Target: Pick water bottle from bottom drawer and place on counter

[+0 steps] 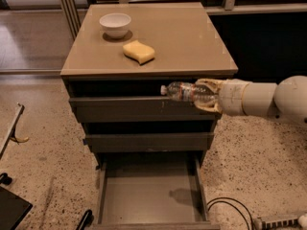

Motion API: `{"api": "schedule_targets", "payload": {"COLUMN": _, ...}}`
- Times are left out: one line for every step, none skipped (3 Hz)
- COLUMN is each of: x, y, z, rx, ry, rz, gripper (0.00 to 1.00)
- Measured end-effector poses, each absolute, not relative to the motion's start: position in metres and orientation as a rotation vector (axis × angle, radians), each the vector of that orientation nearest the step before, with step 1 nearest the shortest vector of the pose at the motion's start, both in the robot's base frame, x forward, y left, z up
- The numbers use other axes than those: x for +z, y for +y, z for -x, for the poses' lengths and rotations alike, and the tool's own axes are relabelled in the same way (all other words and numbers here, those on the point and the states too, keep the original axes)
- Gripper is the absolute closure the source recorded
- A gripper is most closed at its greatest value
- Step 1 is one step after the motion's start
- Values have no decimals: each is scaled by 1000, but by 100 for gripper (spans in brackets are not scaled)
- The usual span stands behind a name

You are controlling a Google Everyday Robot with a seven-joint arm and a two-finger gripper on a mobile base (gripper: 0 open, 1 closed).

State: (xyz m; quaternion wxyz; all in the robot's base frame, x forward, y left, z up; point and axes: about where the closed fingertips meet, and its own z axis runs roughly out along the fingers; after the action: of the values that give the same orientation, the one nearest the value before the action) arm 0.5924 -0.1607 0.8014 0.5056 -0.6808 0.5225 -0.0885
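Note:
The water bottle lies on its side in my gripper, white cap pointing left. The gripper is shut on the bottle's base end and comes in from the right on a white arm. It holds the bottle in front of the top drawer, just below the overhanging edge of the counter. The bottom drawer is pulled out far below, and its flat grey floor is bare.
A white bowl and a yellow sponge sit on the counter's left half. The two upper drawers stand slightly ajar. A black cable lies on the speckled floor at the lower right.

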Motion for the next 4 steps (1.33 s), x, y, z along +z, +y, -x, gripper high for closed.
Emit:
{"api": "schedule_targets", "payload": {"x": 843, "y": -146, "z": -611, "rx": -288, "ry": 1244, "rz": 1605, "gripper": 100}}
{"api": "schedule_targets", "payload": {"x": 867, "y": -141, "z": -626, "rx": -329, "ry": 1251, "rz": 1539, "gripper": 100}}
{"api": "schedule_targets", "payload": {"x": 881, "y": -137, "z": -643, "rx": -357, "ry": 1267, "rz": 1496, "gripper": 100}}
{"api": "schedule_targets", "payload": {"x": 881, "y": -137, "z": -643, "rx": -357, "ry": 1266, "rz": 1496, "gripper": 100}}
